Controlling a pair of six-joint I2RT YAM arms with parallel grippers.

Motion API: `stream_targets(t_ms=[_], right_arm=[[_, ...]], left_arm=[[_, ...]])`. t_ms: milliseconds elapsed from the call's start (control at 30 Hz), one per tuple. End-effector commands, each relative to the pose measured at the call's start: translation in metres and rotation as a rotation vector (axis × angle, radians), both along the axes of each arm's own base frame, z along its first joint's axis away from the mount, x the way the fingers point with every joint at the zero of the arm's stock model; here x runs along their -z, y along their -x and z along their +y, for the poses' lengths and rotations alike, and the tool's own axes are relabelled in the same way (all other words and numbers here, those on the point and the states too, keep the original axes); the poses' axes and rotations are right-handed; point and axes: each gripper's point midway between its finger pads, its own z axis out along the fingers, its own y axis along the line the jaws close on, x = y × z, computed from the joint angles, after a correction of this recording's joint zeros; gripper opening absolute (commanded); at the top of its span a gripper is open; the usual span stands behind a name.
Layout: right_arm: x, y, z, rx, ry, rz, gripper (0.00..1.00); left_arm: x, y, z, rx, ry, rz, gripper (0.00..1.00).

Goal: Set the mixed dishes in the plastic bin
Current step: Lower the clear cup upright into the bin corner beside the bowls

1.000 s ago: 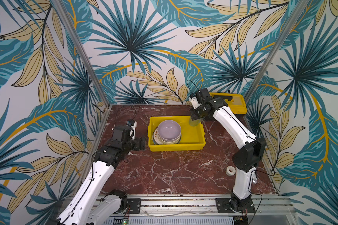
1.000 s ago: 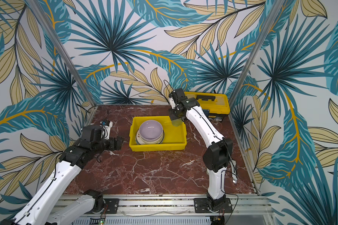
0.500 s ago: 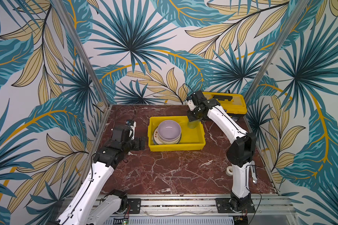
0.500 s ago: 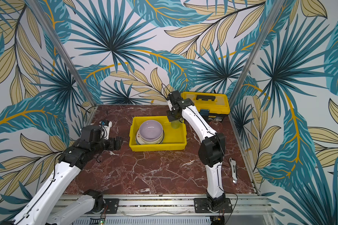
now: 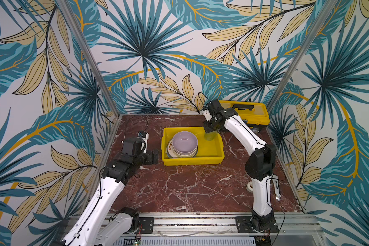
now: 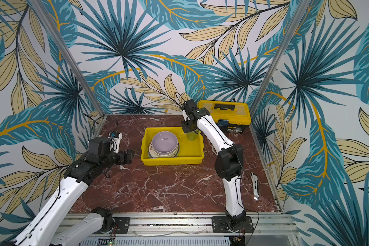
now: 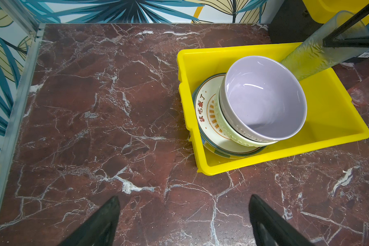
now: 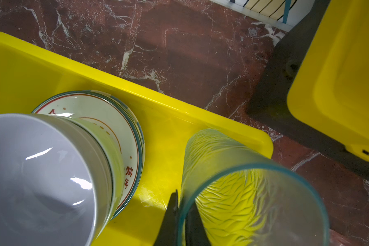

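Hovering left pincer (image 5: 155, 156): jaws wide apart, holding nothing, just left of the bin (image 5: 192, 161).
Bin: yellow, mid-worktop (image 5: 179, 187).
Stack in bin's left half: lilac bowl (image 5: 184, 141) nested in green bowl (image 7: 228, 130), on plates (image 7: 207, 110).
Tumbler (image 5: 209, 136): hanging, lower end inside the bin's far right corner.
Right pincer (image 5: 210, 129): clamped on the tumbler's rim.
Second glass (image 6: 235, 136): on the worktop right of the bin, near the toolbox (image 5: 249, 112).
Toolbox: far right corner.

You see: plastic bin (image 7: 332, 110) glossy, smooth | tumbler (image 8: 219, 153) clear, ripple-textured wall | lilac bowl (image 7: 264, 100) shiny, smooth | tabletop (image 7: 98, 119) red veined marble look, faint sheen
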Motion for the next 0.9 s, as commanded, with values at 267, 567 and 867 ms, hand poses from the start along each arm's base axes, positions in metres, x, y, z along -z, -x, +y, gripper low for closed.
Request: stream_targets(t_ms=[267, 567, 867], right_arm=[[0.012, -0.012, -0.001, 0.009, 0.016, -0.008, 0.00], [0.016, -0.018, -0.004, 0.025, 0.013, -0.013, 0.05], [0.023, -0.021, -0.005, 0.032, 0.011, -0.004, 0.10]], left_arm=[[-0.004, -0.001, 0.004, -0.018, 0.005, -0.025, 0.95], [-0.004, -0.001, 0.005, -0.021, 0.003, -0.028, 0.95], [-0.004, -0.001, 0.005, -0.021, 0.002, -0.029, 0.95]])
